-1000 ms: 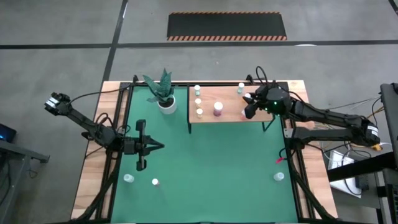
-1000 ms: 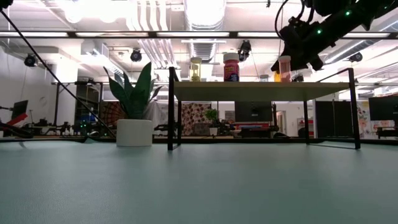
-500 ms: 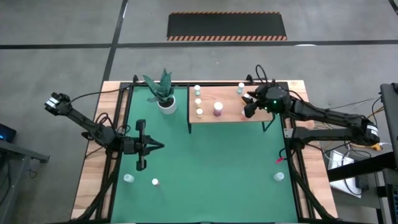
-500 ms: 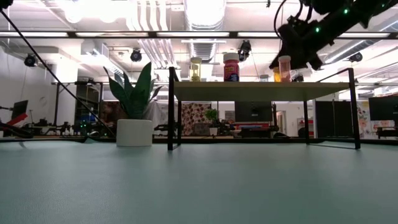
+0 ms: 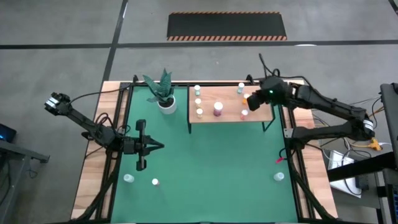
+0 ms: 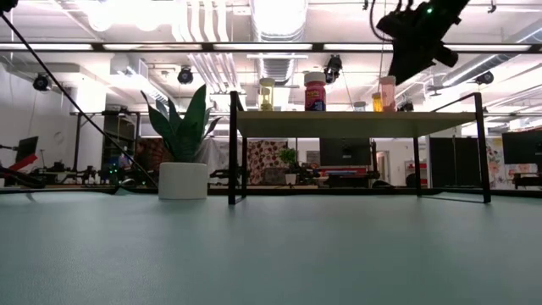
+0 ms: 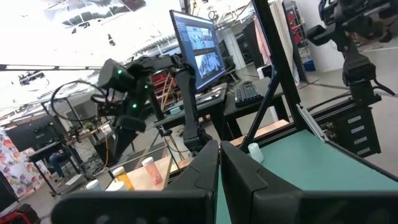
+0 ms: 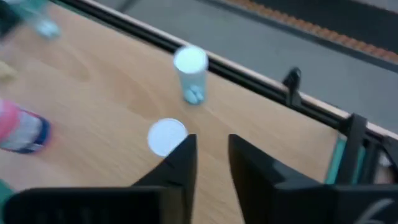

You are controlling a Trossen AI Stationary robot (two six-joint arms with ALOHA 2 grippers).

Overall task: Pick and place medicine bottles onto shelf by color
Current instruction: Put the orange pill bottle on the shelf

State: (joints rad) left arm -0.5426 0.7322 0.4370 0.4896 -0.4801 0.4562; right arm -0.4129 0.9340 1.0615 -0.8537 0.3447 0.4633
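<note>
The shelf (image 5: 229, 117) stands at the mat's far right, and several white-capped bottles stand on it. Among them are the larger magenta one (image 5: 217, 109), a pale pinkish-orange one (image 5: 244, 114) near the right end, and a whitish one (image 5: 241, 87) at the far edge. My right gripper (image 5: 252, 103) hangs open above the shelf's right end and touches nothing. In the right wrist view the orange bottle's white cap (image 8: 166, 135) shows just beside the open fingers. My left gripper (image 5: 155, 147) is shut, high over the mat's left side. Three bottles stand on the mat (image 5: 128, 178) (image 5: 155, 182) (image 5: 278, 177).
A white pot with a green plant (image 5: 165, 99) stands just left of the shelf. The shelf's black frame legs (image 6: 231, 148) rise from the mat. The green mat (image 5: 211, 162) lies bare between the shelf and the near bottles.
My right gripper was down at the orange bottle on the shelf's right end. It has risen clear of it and drawn a little toward the far edge. The bottle stays upright on the shelf.
</note>
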